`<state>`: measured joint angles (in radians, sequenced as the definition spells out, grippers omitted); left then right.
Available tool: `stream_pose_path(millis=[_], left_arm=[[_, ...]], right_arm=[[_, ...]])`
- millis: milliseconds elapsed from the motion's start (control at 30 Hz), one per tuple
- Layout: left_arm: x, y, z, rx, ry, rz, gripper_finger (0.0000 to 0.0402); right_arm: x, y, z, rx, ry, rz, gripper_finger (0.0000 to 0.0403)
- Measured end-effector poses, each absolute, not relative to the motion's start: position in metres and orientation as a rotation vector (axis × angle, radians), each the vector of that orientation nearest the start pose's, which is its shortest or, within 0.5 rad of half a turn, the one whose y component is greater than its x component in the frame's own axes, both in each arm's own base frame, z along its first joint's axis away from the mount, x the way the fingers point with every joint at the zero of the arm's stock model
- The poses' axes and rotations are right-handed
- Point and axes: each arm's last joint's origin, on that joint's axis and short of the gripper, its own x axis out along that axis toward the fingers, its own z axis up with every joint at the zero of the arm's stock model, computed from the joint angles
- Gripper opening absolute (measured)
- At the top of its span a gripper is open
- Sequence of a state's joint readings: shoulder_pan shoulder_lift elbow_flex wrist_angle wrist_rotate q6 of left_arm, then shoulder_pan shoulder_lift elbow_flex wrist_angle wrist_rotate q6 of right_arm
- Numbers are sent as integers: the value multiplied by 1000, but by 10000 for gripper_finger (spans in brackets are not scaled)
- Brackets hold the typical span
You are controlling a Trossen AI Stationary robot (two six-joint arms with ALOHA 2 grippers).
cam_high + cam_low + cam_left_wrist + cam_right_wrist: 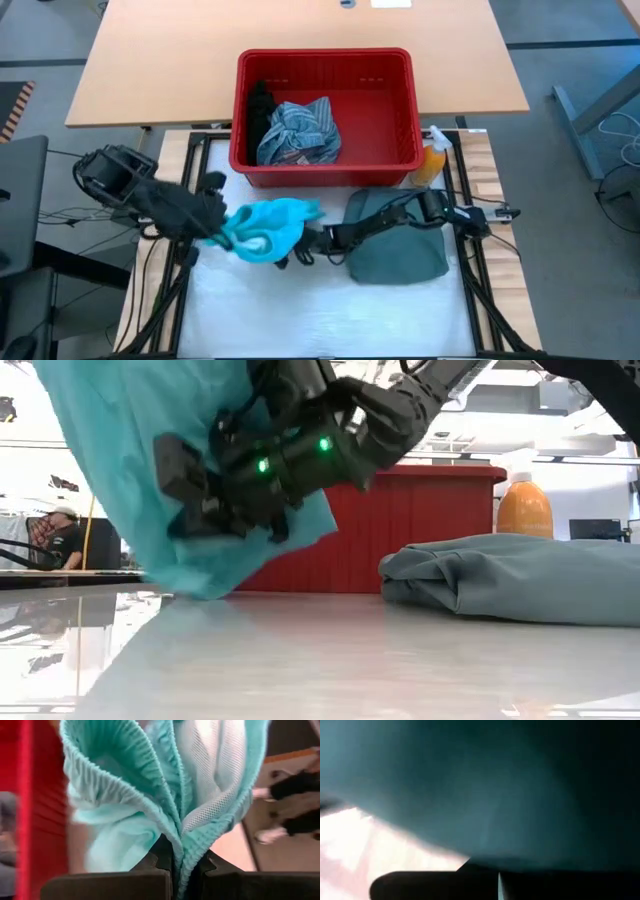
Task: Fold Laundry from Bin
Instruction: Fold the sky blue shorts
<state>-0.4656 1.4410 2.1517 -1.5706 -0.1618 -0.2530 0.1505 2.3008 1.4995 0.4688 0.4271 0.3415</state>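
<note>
High view: left gripper clamped on the teal garment, lifting it clear of the table so it hangs open; right gripper pinches its other edge. Grey-green garment waits beside; striped cloth sits in the bin.

The overhead view is evenly lit. At desk height, bright backlight washes out the upper left, and the glossy desk mirrors glare. The right wrist view is dark and blurred.
</note>
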Motion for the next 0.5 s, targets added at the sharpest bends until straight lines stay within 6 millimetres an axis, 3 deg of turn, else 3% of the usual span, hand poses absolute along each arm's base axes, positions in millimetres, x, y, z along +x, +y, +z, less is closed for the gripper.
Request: stream_pose_path(millis=[100,233,367,500], left_arm=[[171,-94,498,-8,861,-231,0],[165,-109,494,-48,892,-270,0],[170,-130,475,-40,983,-273,0],[182,-162,449,-19,1075,-314,0]], right_arm=[[496,43,156,147,231,-358,19],[499,19,164,60,175,-393,19],[499,13,154,58,208,-408,18],[500,23,132,26,245,-438,18]])
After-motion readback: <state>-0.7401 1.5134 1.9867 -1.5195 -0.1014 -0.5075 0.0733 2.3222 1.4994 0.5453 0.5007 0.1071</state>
